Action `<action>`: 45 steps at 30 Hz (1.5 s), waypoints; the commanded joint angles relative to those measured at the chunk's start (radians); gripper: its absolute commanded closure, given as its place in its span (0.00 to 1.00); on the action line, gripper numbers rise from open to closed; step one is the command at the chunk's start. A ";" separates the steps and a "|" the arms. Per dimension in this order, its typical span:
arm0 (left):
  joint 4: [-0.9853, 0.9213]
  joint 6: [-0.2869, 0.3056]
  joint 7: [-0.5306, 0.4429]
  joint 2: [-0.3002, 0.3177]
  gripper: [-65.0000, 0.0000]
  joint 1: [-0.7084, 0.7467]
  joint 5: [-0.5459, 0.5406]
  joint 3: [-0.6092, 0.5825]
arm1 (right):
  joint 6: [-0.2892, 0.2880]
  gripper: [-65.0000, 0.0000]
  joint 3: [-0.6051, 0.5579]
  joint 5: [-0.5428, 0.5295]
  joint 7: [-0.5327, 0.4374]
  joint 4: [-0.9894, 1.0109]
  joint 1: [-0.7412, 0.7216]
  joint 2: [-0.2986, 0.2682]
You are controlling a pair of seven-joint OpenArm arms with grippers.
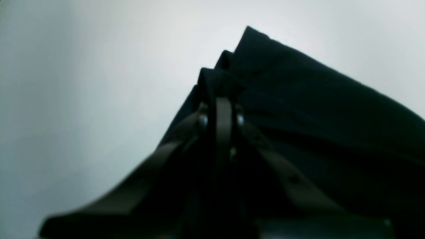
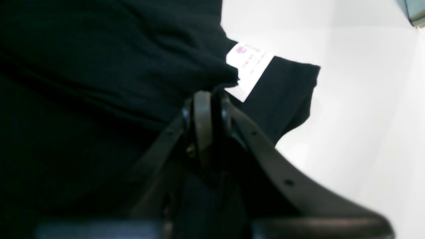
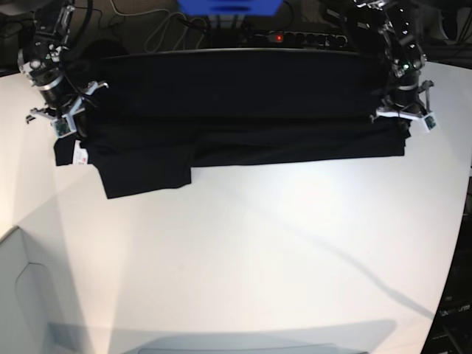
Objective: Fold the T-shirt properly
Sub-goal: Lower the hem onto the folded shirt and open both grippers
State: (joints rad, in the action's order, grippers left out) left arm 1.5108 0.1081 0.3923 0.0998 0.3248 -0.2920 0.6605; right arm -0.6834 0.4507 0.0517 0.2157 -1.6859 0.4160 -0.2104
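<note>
The black T-shirt (image 3: 236, 110) lies stretched sideways across the far part of the white table (image 3: 258, 251), folded into a long band with one sleeve hanging toward the front left. Its white label (image 3: 80, 156) shows at the left end, and also in the right wrist view (image 2: 249, 68). The orange print is hidden. My left gripper (image 3: 399, 127) is shut on the layered right corner of the T-shirt (image 1: 315, 109), as the left wrist view (image 1: 220, 99) shows. My right gripper (image 3: 74, 137) is shut on the T-shirt's (image 2: 99, 66) left end next to the label, as the right wrist view (image 2: 207, 96) shows.
A power strip with a red light (image 3: 295, 37), cables and a blue object (image 3: 228, 6) lie behind the table's far edge. The table's right edge runs diagonally at the far right. A grey-green object (image 2: 413, 13) shows at the corner of the right wrist view.
</note>
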 commanded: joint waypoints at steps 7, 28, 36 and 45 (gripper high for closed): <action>0.021 -0.002 -0.016 0.011 1.00 -0.002 -0.002 0.005 | -0.015 0.53 0.110 -0.019 -0.009 -0.125 -0.007 0.012; 0.023 -0.002 -0.019 0.010 1.00 0.001 -0.002 -0.032 | -0.015 0.50 -0.115 -0.009 0.270 0.295 -0.481 0.019; 0.020 -0.002 -0.019 0.011 1.00 0.003 -0.002 -0.032 | -0.015 0.52 -0.119 -0.009 0.273 0.352 -0.475 0.019; 0.024 -0.002 -0.019 0.016 1.00 0.003 -0.002 -0.031 | -0.015 1.00 -0.142 -0.009 0.273 0.257 -0.460 0.018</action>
State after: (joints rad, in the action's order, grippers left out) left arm 1.5166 0.1055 0.3885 0.1020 0.3267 -0.2924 0.6266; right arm -0.6987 0.3027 0.0639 0.5175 -1.4075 -0.0307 -0.1787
